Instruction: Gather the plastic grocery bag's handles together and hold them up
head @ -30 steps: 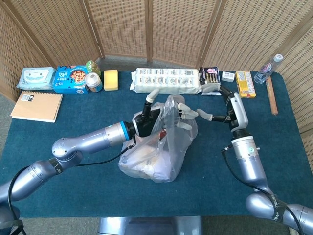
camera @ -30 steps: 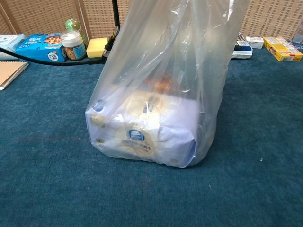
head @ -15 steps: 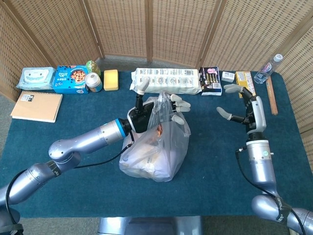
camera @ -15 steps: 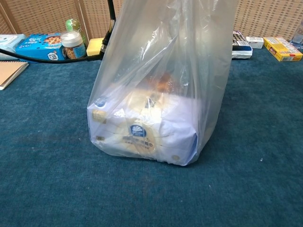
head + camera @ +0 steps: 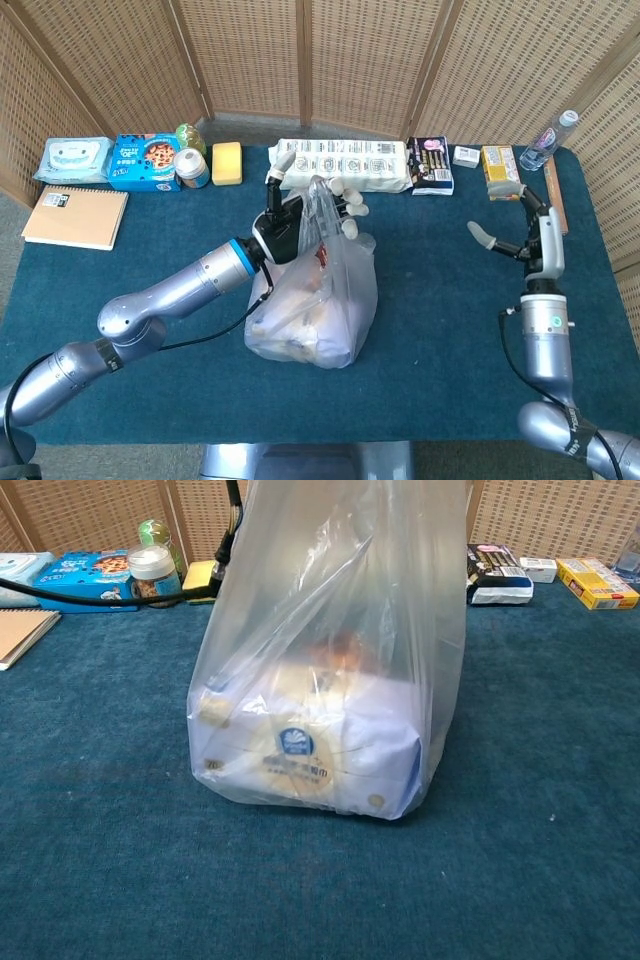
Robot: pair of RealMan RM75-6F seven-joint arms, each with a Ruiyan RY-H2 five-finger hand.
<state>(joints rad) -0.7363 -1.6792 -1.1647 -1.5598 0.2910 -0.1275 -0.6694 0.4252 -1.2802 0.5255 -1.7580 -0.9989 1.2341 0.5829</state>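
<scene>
The desk (image 5: 120, 290) wears a dark blue cloth, with woven wicker screens (image 5: 250, 55) standing behind it. Along the far edge, from the left — a pack of wet wipes (image 5: 74, 158), a blue cookie box (image 5: 145, 162), a green bottle (image 5: 188, 136), a small jar (image 5: 191, 168) and a yellow sponge (image 5: 227, 163). A tan notebook (image 5: 75, 217) lies nearer, at the left. Further right sit a long white package (image 5: 345, 163), a dark packet (image 5: 431, 163), a small white box (image 5: 466, 155), a yellow box (image 5: 500, 171), a wooden stick (image 5: 556, 195) — and a water bottle (image 5: 549, 139) at the corner.
</scene>
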